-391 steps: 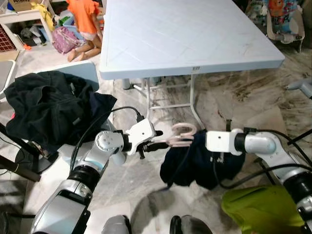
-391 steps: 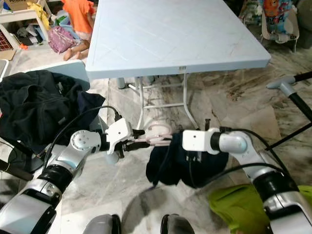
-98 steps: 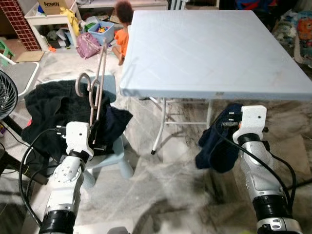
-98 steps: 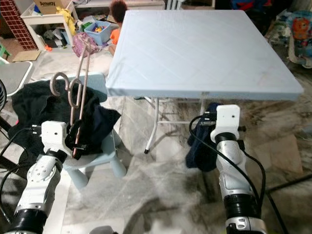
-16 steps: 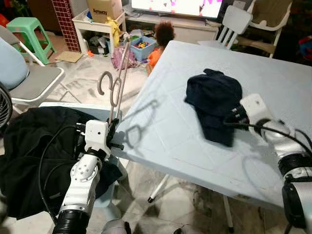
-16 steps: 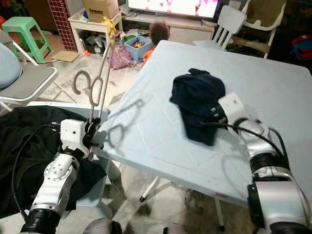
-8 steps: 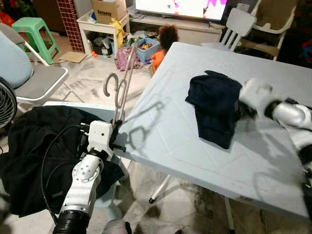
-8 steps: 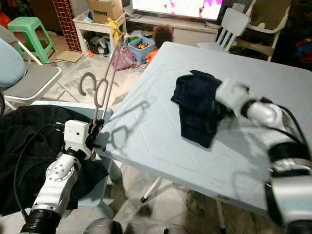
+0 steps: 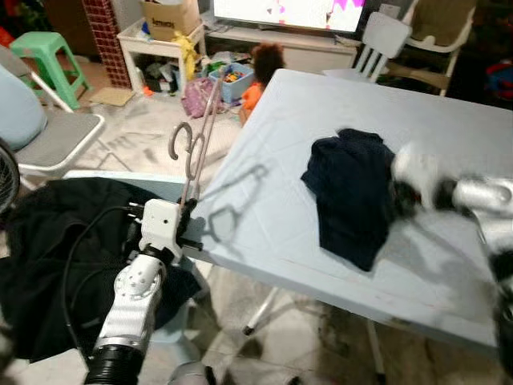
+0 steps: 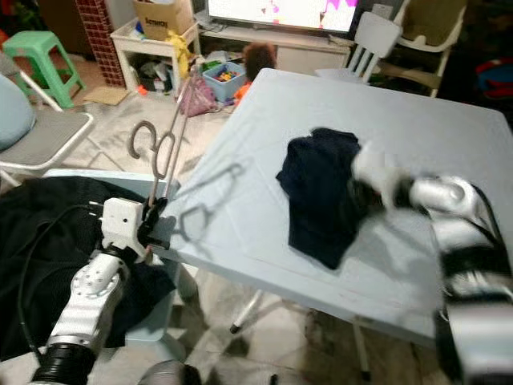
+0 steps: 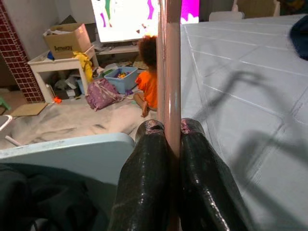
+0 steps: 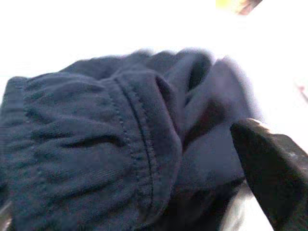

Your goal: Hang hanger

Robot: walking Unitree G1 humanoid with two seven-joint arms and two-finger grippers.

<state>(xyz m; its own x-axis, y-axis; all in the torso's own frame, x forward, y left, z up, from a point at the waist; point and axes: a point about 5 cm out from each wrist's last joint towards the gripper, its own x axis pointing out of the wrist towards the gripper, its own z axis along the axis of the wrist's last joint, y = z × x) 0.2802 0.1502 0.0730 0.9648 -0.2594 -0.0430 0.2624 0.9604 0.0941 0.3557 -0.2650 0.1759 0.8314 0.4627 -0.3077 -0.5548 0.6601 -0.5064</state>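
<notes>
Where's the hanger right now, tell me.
The hanger stands upright in the left gripper, on the robot's left beside the table's near corner, above the dark clothes pile.

Dark garment (image 10: 321, 192) on pale table (image 10: 264, 160); pink hanger (image 10: 164, 140) upright beside edge

The right gripper (image 9: 398, 195) was smeared by motion blur beside the dark garment (image 9: 350, 192), so its fingers could not be read. The hanger (image 11: 172, 72) ran off the left wrist view's edge, its hook cut away there.
</notes>
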